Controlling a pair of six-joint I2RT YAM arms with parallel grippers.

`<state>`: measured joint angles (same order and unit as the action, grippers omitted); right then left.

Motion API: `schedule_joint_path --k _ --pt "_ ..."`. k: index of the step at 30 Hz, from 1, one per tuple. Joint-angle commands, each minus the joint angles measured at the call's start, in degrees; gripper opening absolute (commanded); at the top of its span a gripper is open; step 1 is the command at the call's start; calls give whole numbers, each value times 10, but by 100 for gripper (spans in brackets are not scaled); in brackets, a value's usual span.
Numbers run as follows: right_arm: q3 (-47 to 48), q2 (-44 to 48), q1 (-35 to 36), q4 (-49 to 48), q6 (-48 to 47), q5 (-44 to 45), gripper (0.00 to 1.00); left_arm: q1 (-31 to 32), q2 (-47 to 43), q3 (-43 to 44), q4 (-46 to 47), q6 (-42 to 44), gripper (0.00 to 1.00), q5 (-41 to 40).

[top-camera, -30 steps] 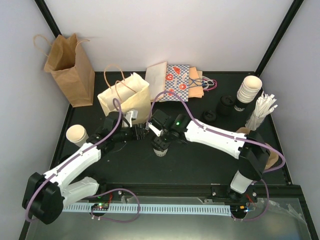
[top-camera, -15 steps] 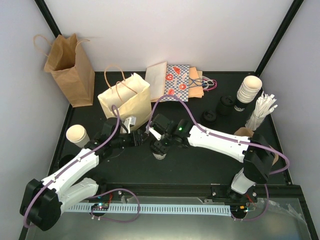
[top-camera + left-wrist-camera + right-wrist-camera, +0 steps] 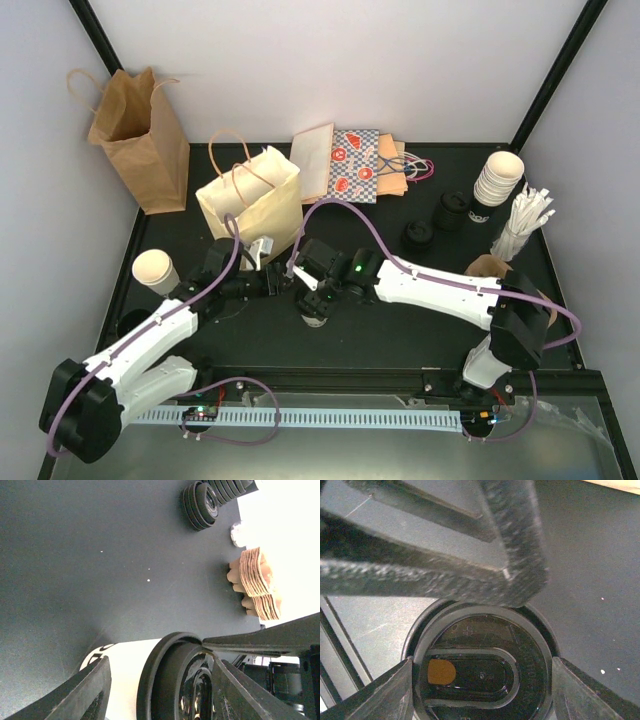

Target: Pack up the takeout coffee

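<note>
A white takeout coffee cup [image 3: 316, 314] with a black lid [image 3: 482, 672] stands on the black table just left of centre. My right gripper [image 3: 481, 675] comes down from above and is shut on the lid's rim, one finger on each side. My left gripper [image 3: 160, 680] reaches in from the left, open. Its fingers straddle the cup [image 3: 125, 670], up near the lid. In the top view the right gripper [image 3: 315, 298] hides most of the cup. The left gripper [image 3: 288, 281] sits just left of it.
A cream handled bag [image 3: 255, 200] stands open just behind the grippers, a brown bag [image 3: 140, 135] at the far left. An open white cup [image 3: 153, 270] stands at the left edge. Stacked cups [image 3: 498, 178], black lids [image 3: 418, 232], white sticks [image 3: 525, 220] and brown sleeves [image 3: 257, 582] crowd the right.
The left gripper has drawn back from the cream bag and moved toward the near edge along with the lidded cup. The right gripper and the cup have shifted slightly toward the near edge.
</note>
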<state>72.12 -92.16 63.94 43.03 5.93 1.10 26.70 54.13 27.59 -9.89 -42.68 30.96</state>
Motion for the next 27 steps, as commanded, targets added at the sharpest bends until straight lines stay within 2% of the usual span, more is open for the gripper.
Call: schedule_joint_path --k 1,12,16,23,27 --pt "-42 -20 26 89 19 -59 69 -2 -19 -4 -9 -5 57 15" --pt "-60 -7 40 86 19 -42 69 -2 -33 -32 -11 -11 54 39" --pt "-67 -4 40 81 18 -35 69 0 -32 -45 0 -19 49 51" --pt "-65 -10 40 77 13 -31 69 5 -25 -65 5 -26 47 51" --pt "-64 -13 40 74 13 -31 69 6 -23 -68 9 -27 42 55"
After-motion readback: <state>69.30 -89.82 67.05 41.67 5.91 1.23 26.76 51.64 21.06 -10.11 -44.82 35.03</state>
